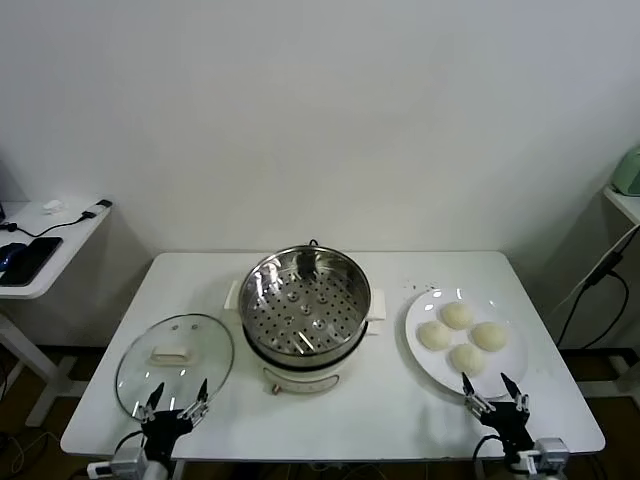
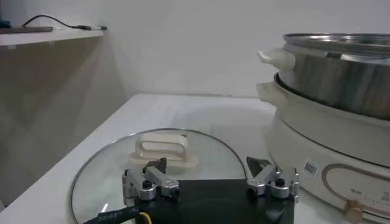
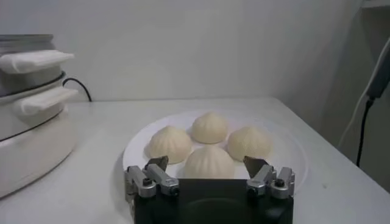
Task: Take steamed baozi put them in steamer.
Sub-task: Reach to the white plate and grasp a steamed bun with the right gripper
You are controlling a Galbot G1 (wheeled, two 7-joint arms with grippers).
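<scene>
Several cream-white steamed baozi [image 1: 457, 315] lie together on a flat white plate [image 1: 422, 304] at the table's right. The steamer [image 1: 305, 310], a shiny steel pot with a perforated tray on a cream base, stands at the table's middle with nothing in it. My right gripper [image 1: 487, 388] hovers open at the front edge just before the plate. In the right wrist view the nearest baozi [image 3: 209, 164] sits beyond the right gripper [image 3: 206, 162], apart from its fingers. My left gripper [image 1: 178, 395] is open at the front left, over the near rim of the glass lid.
The round glass lid [image 1: 175, 358] with a white handle [image 2: 161, 149] lies flat left of the steamer [image 2: 341, 79]. A side table [image 1: 45, 250] with a dark device and cables stands far left. A cable [image 1: 600, 270] hangs at the right.
</scene>
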